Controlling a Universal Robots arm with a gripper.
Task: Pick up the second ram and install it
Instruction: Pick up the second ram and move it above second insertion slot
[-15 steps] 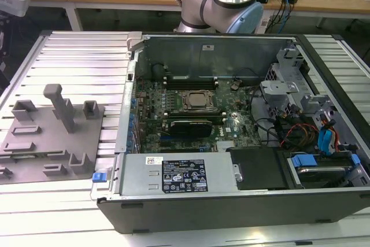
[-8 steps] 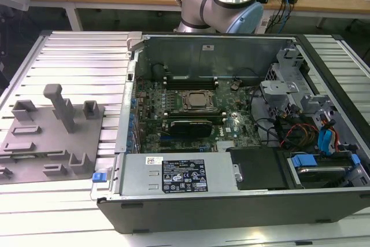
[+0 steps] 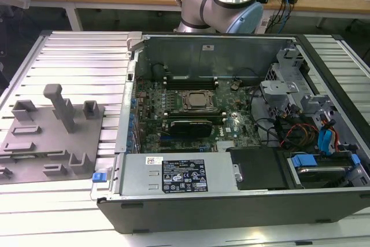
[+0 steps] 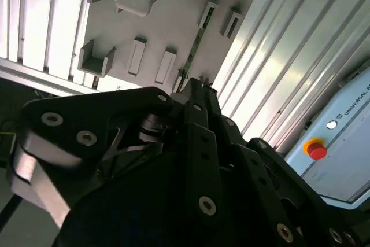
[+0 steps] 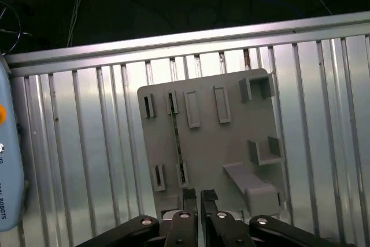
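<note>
Ribbed metal tabletop [image 5: 87, 143], grey fixture plate [image 5: 231, 137] lying on it. In exterior view, plate on exterior view's left of open computer case [image 3: 231, 201]. Ram [image 5: 177, 143] on edge in plate's slots, thin and green, seen in both wrist views. Pincer [image 5: 199, 194] high above the table, well clear of plate and ram. Tips closed, nothing between them.

On the fixture plate [image 5: 222, 143], the second ram [image 5: 177, 137] stands on edge between low slot blocks [image 5: 192, 108], open from above; the tall post [image 3: 59, 105] rises well apart. The computer case [image 3: 231, 212] is open-topped. Power supply [image 3: 173, 174], drive cage [image 3: 280, 91] and cables [image 3: 289, 131] hem the motherboard [image 3: 231, 122] on the side nearest the camera and on the exterior view's right.
</note>
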